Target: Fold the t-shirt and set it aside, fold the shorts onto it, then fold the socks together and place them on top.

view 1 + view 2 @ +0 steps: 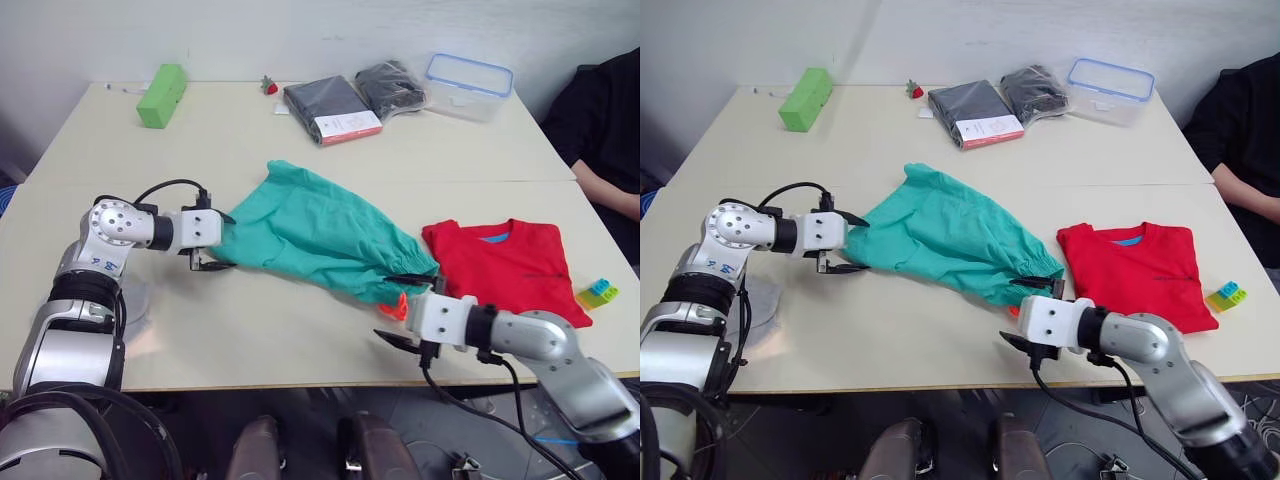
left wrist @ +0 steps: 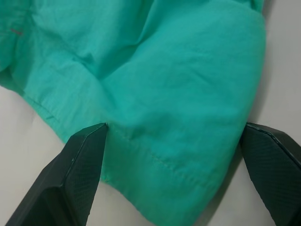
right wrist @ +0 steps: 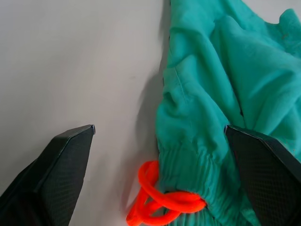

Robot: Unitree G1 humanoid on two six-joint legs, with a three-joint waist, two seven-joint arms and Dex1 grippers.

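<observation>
T-shirt folded, centre-right | shorts unfolded mid-frame, your current step | left gripper, right gripper wide open, empty, straddling its ends | socks remain

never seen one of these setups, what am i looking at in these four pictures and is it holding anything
This is a humanoid robot with two arms, each ending in a gripper of two black fingers. The two wide pictures come from a stereo camera on its head, looking down over a pale table. The two close-ups come from cameras on its wrists, looking along each gripper's fingers.

The teal shorts lie spread across the middle. The left gripper is open at one hem end; the right gripper is open at the waistband end, beside the orange drawstring. Neither has closed on the cloth yet, so nothing is held.

The red t-shirt lies folded to the robot's right. At the far side sit a lime-green block, dark packaged garments and a clear container. A person's dark sleeve shows at the right edge.
</observation>
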